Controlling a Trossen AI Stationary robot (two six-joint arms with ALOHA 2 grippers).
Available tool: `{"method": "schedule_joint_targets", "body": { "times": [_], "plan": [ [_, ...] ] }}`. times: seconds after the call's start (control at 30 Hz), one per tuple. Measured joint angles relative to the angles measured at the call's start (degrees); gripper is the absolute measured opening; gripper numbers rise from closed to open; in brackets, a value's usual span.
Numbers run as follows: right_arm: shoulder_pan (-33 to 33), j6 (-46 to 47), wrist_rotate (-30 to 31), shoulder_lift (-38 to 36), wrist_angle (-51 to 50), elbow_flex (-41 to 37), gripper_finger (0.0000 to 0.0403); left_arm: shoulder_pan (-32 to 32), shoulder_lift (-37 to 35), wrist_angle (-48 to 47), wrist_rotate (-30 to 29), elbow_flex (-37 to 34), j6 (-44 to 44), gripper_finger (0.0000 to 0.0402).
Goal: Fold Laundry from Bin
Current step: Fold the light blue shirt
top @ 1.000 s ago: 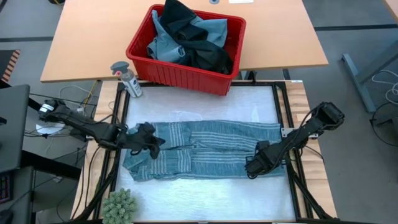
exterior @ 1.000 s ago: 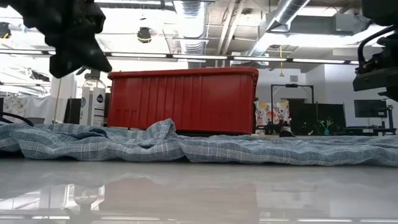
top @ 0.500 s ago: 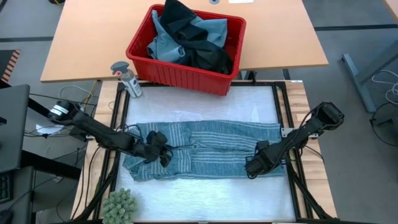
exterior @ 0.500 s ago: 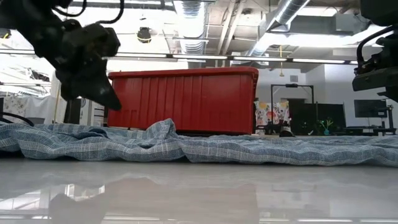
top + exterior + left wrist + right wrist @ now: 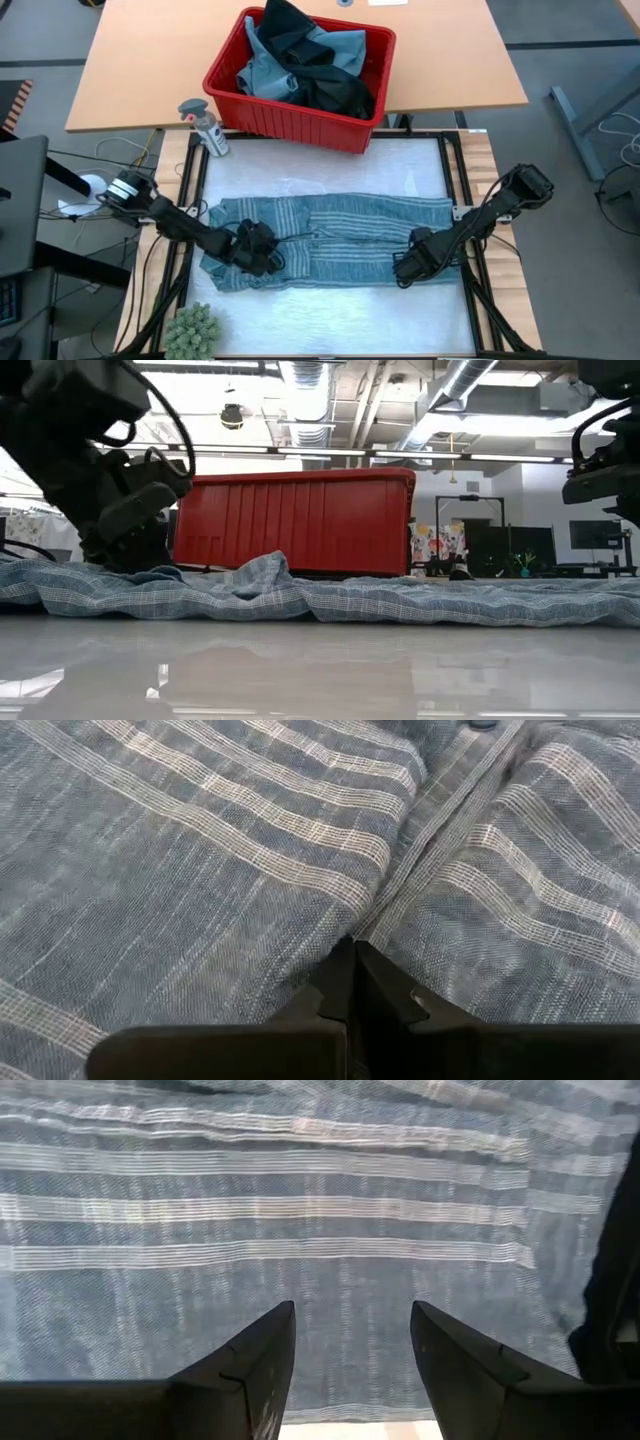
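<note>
Your setting: likely a lab or open office. Exposed ceiling ducts (image 5: 300, 400), strip lights (image 5: 330, 452), monitors (image 5: 592, 538), wooden desk (image 5: 130, 70), loose floor cables (image 5: 620, 130).

Left claw (image 5: 262, 252): from above, its tips were lost against the striped garment (image 5: 330, 235); the wrist view showed them touching the cloth.
Right claw (image 5: 402, 272): the arm hid the fingers in the high view; the low view cut it off at the edge.
Bin (image 5: 232, 108): the piled laundry (image 5: 300, 60) hid its floor, and the garments underneath could not be counted.
Spray bottle (image 5: 207, 127): label too small to read.
Green object (image 5: 192, 332): cut by the lower edge.
</note>
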Motion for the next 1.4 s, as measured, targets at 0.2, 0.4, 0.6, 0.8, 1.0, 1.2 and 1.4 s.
{"method": "schedule_joint_targets", "body": {
  "times": [0.2, 0.4, 0.6, 0.8, 1.0, 1.2, 1.4],
  "plan": [
    [0.00, 0.20, 4.49, 0.00, 0.30, 2.25, 0.0223, -2.37, -0.27, -5.54, -1.23, 0.09, -3.41, 0.0000],
    [0.02, 2.79, 5.93, 0.02, -5.78, 5.28, 0.0223, -4.35, -2.21, -15.23, -1.79, 0.09, -11.08, 0.0000],
    [0.75, 5.78, 5.91, 0.00, -14.45, 6.30, 0.0223, -5.96, -6.05, -26.14, 0.24, -0.22, -15.82, 0.0000],
    [0.17, 9.58, 7.04, -2.98, -7.56, 1.50, 0.0236, -6.42, -9.22, -32.47, 3.03, -0.61, -15.59, 0.0000],
    [-0.02, 9.88, 14.12, -10.85, 4.09, -8.71, 0.0260, -6.42, -9.94, -33.01, 4.17, -0.61, -12.04, 0.0000],
    [-1.28, 5.87, 17.42, -22.97, 2.91, -14.37, 0.0278, -6.42, -9.98, -32.99, 4.71, -0.55, -11.26, 0.0000],
    [-5.35, -10.64, 18.02, -30.59, 10.08, -19.78, 0.0300, -6.42, -10.00, -32.89, 4.77, -0.55, -11.26, 0.0000]
  ]
}}
